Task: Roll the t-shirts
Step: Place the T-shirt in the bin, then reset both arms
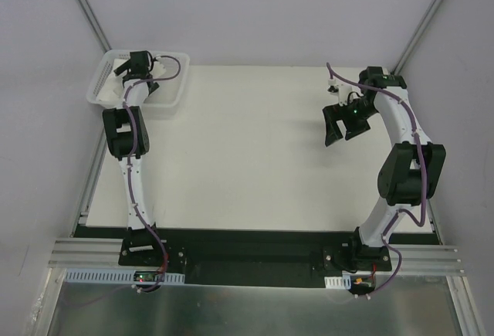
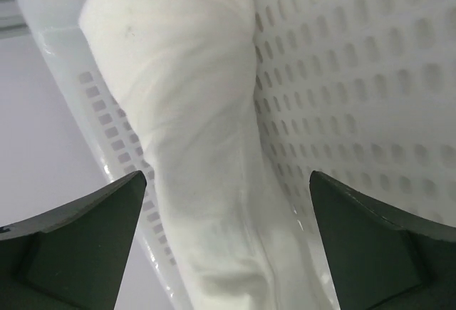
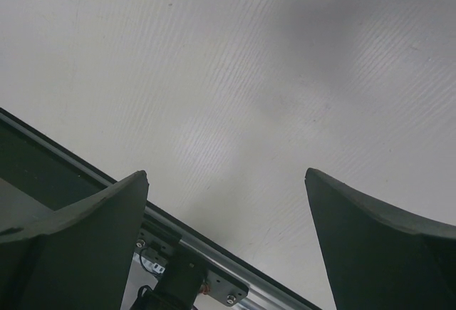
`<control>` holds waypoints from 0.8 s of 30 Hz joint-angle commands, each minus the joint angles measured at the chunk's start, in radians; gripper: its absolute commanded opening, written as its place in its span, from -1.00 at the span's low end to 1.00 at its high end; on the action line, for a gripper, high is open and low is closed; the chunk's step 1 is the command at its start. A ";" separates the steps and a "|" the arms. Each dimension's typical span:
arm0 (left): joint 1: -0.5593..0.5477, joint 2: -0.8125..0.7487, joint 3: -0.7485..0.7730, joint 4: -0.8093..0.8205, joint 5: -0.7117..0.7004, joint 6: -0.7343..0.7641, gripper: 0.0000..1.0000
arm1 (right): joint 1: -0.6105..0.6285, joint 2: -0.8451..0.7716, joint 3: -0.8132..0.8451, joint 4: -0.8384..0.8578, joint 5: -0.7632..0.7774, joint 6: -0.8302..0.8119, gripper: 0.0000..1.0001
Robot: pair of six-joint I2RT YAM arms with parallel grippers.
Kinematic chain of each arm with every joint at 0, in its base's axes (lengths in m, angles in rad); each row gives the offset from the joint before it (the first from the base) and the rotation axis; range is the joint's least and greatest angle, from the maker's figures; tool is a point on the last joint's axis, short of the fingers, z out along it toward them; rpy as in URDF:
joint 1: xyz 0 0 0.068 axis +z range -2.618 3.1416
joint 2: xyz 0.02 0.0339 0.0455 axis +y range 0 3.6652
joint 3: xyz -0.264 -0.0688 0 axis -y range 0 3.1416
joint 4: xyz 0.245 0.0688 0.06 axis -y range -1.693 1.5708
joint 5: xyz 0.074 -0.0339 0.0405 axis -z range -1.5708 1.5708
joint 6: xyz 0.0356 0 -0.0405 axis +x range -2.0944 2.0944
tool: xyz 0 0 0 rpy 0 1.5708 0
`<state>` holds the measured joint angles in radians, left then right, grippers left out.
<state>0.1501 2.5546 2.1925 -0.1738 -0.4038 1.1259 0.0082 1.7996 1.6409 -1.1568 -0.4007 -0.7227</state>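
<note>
A white t-shirt (image 2: pixel 192 146) lies bunched in a long soft roll inside the white mesh basket (image 2: pixel 356 75), against its left wall. My left gripper (image 2: pixel 228 174) is open just above the cloth, one finger on each side, holding nothing. In the top view the left gripper (image 1: pixel 123 66) is down in the basket (image 1: pixel 174 93) at the table's far left corner, and the arm hides part of the shirt there. My right gripper (image 1: pixel 340 131) is open and empty above the table's far right part. It also shows in the right wrist view (image 3: pixel 225 173) over bare table.
The cream table top (image 1: pixel 247 151) lies between the arms. Its edge with a metal rail (image 3: pixel 214 267) shows in the right wrist view. Grey walls and frame posts close in the back and sides.
</note>
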 commanded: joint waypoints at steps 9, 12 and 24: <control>-0.251 -0.393 0.024 -0.140 0.057 -0.314 0.99 | 0.009 -0.054 0.146 0.160 0.108 0.241 0.92; -0.349 -0.511 0.015 -0.248 0.181 -0.476 0.99 | 0.030 -0.059 0.191 0.209 0.169 0.299 0.92; -0.504 -0.823 -0.258 -0.337 0.718 -0.897 0.98 | 0.076 -0.065 0.313 0.293 0.117 0.391 0.92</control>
